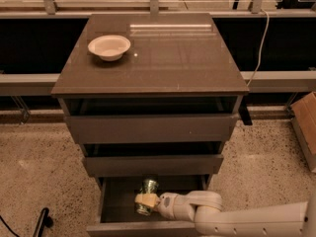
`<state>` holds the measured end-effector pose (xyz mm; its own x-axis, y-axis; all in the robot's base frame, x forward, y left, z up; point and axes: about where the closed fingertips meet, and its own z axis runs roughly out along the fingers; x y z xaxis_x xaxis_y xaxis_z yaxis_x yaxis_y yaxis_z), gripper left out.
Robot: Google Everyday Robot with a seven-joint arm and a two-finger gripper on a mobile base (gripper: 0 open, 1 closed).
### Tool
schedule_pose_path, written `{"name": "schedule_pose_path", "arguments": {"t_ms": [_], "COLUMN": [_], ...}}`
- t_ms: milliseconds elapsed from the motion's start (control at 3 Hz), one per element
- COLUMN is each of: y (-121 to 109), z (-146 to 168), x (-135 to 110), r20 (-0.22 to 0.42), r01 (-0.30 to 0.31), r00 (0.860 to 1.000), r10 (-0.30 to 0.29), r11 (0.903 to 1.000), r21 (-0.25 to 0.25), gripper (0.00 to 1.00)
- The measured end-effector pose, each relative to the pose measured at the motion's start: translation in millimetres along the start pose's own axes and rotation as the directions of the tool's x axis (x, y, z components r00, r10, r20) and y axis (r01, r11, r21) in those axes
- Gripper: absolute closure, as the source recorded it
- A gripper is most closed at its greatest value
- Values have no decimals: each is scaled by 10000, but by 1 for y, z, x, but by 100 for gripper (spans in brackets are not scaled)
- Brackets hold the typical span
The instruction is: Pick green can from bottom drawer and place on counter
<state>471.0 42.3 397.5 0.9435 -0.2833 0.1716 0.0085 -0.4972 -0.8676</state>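
The green can (147, 191) is held in my gripper above the open bottom drawer (118, 211), near its middle. My gripper (144, 201) reaches over from the right, its pale fingers (146, 200) on both sides of the can's lower half. The white arm stretches along the drawer's front right. The counter (168, 58) is the glossy dark brown cabinet top above; it holds only a white bowl at its back left.
A white bowl (109, 47) sits on the counter's back left. The two upper drawers (150, 127) stand slightly open above the bottom one. A cardboard box (305, 127) is on the floor at the right. A black cable end (42, 222) lies at the lower left.
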Motion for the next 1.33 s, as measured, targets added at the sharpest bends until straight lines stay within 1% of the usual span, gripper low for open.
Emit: {"name": "schedule_pose_path", "arguments": {"t_ms": [333, 667, 1000, 1333], "y": [-17, -37, -63, -105], "z": [-37, -73, -113, -175], "x": [-3, 15, 36, 54], "r20": [-199, -86, -28, -310], "r01": [309, 602, 757, 1352], "r00": [9994, 9982, 9971, 9906], "r10": [-293, -596, -758, -1335], "r11": [9960, 9900, 9920, 9889], "r21": [839, 1277, 1009, 611], "gripper": [100, 100, 100, 100]}}
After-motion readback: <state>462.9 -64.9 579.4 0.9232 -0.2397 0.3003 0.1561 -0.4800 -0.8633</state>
